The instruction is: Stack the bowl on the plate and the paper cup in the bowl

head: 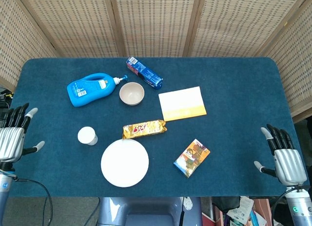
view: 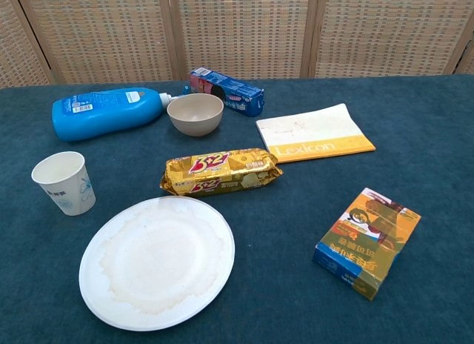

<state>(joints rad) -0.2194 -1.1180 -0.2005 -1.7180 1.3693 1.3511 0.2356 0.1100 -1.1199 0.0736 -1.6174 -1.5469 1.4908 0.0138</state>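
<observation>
Round white paper plate (view: pixel 157 262), faintly stained, lies flat on the blue felt table (head: pixel 234 75). The upright white paper cup (view: pixel 64 182) stands just left; the smooth beige bowl (view: pixel 195 113) sits further back. Metallic left hand (head: pixel 13 136) and right hand (head: pixel 282 158) hover spread, holding nothing, at the table's edges, wrists cut off.

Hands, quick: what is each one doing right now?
Left hand: open, fingers apart, holding nothing, at the table's left edge.
Right hand: open, fingers apart, holding nothing, at the right edge.
</observation>
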